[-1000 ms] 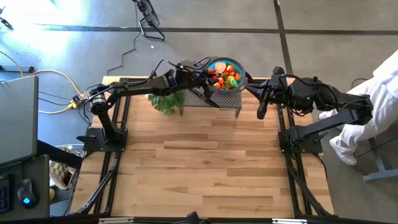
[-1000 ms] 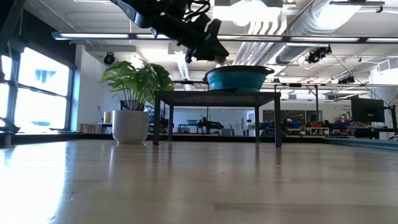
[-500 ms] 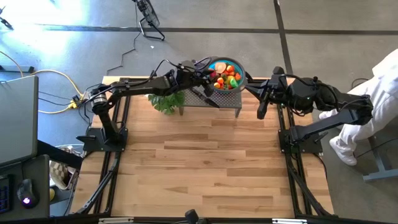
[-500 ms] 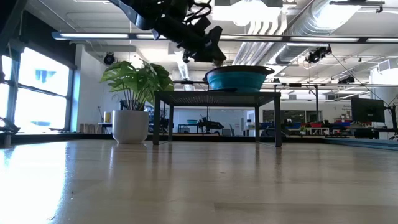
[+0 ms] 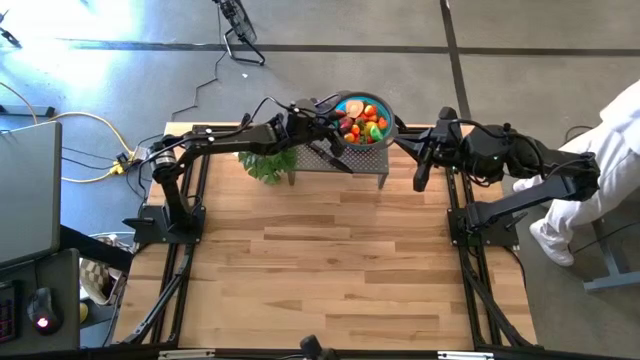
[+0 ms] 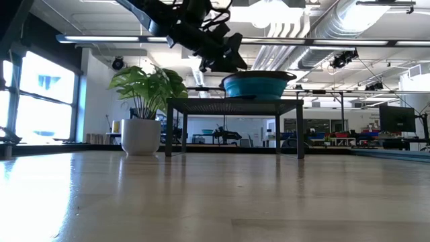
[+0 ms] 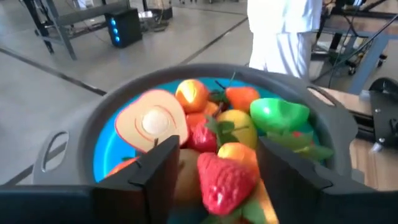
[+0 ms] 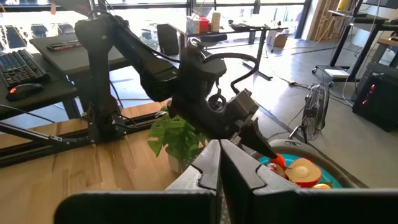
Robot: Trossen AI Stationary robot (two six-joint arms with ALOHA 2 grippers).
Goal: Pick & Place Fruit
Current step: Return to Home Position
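Hovering just over the near-left edge of the blue bowl (image 5: 389,109), the left gripper (image 5: 336,122) has its two dark fingers (image 7: 163,176) spread apart with nothing clamped between them. The wrist camera looks past them at a slant into the bowl. The fruit (image 5: 363,122) is all heaped inside that bowl: a red strawberry (image 7: 225,178) on top nearest the gripper, a green piece (image 7: 279,115) to one side, a pale peach-coloured half (image 7: 153,122) to the other, and orange and yellow pieces packed between them. The bowl sits on a small dark metal shelf (image 5: 352,160) at the far edge of the wooden tabletop (image 5: 330,260). From table height only its blue wall (image 6: 259,86) shows above the shelf top, with the left gripper hanging just above its rim. Just to the left of the bowl a leafy green plant (image 5: 268,165) stands in a white pot (image 6: 140,136). To the right of the bowl, off the shelf, the right gripper (image 5: 419,176) waits with its fingers pressed together and nothing between them. Farther right of the bowl, beyond the tabletop's edge, a person in white clothing (image 5: 611,150) is in the room.
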